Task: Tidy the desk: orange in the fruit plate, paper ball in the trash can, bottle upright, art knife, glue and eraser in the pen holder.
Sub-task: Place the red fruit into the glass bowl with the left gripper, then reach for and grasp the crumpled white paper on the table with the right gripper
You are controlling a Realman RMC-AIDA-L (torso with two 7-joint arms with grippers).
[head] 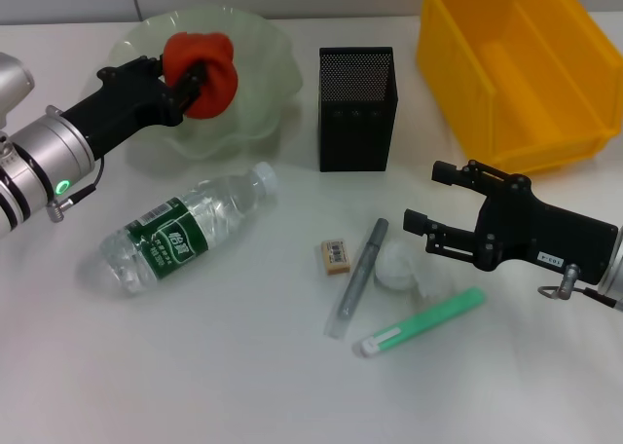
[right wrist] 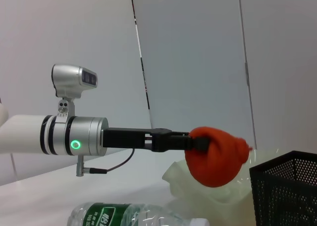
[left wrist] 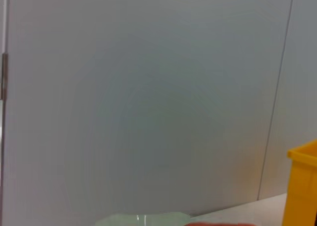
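My left gripper point(head: 195, 74) is shut on the orange point(head: 209, 72) and holds it in the air over the pale-green fruit plate point(head: 258, 84); the right wrist view shows the orange point(right wrist: 218, 156) hanging above the fruit plate point(right wrist: 198, 196). The bottle point(head: 185, 230) lies on its side on the desk point(head: 195, 366). Eraser point(head: 334, 256), art knife point(head: 357, 277), paper ball point(head: 397, 266) and glue point(head: 419, 323) lie together in the middle. Open, my right gripper point(head: 425, 199) hovers just right of the paper ball. Behind stand the pen holder point(head: 356, 110) and trash can point(head: 511, 64).
The trash can's yellow corner point(left wrist: 302, 186) shows in the left wrist view, with a plain wall behind. The pen holder's mesh rim point(right wrist: 287, 186) and the lying bottle point(right wrist: 129, 217) show in the right wrist view.
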